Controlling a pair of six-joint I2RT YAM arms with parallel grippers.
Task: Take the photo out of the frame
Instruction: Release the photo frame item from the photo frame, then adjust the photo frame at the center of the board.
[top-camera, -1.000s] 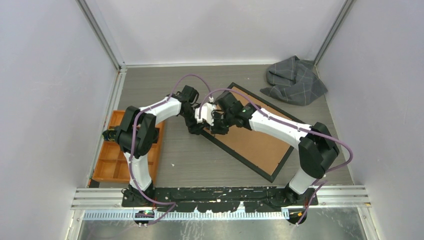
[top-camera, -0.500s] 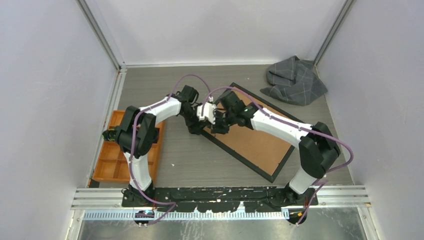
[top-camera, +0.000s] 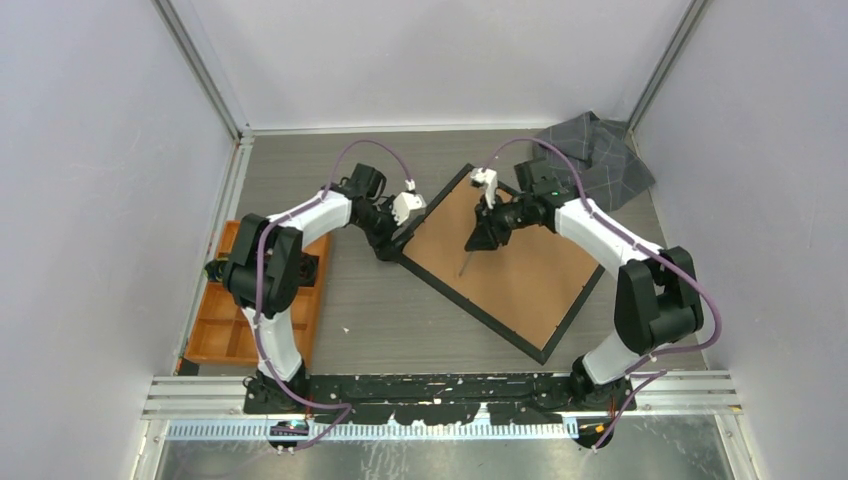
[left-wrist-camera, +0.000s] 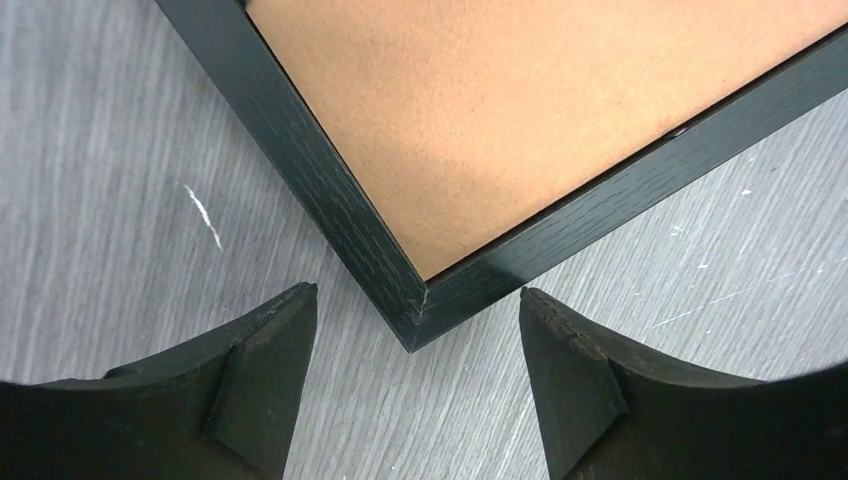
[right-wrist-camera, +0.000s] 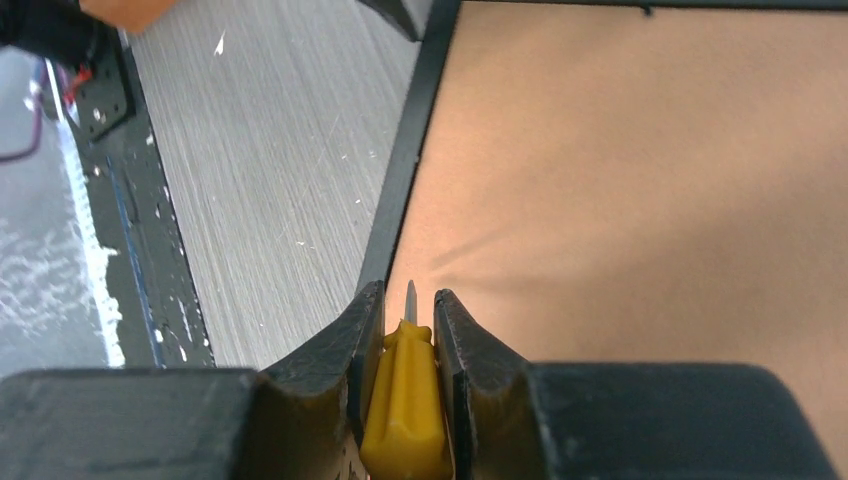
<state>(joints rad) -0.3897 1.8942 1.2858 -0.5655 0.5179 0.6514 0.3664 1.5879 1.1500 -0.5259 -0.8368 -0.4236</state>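
Black frame (top-camera: 512, 268) backed brown, orange tray (top-camera: 215, 336), checked grey cloth (top-camera: 612, 168), yellow tool (right-wrist-camera: 405, 402)

We looked down from high behind arm bases (top-camera: 275, 390), whole table (top-camera: 380, 330) in view. Our left wrist view sat close over frame (left-wrist-camera: 320, 190) corner, facing down. Our right wrist view skimmed low across frame's brown back. All three shared frame.

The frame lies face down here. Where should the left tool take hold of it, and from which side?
Probably the black rail at the corner nearest the left tool, approached from outside, low over the table. The frame lies flat with its brown backing board up, so only that thin rail offers an edge to pinch. The open fingers flank that corner.
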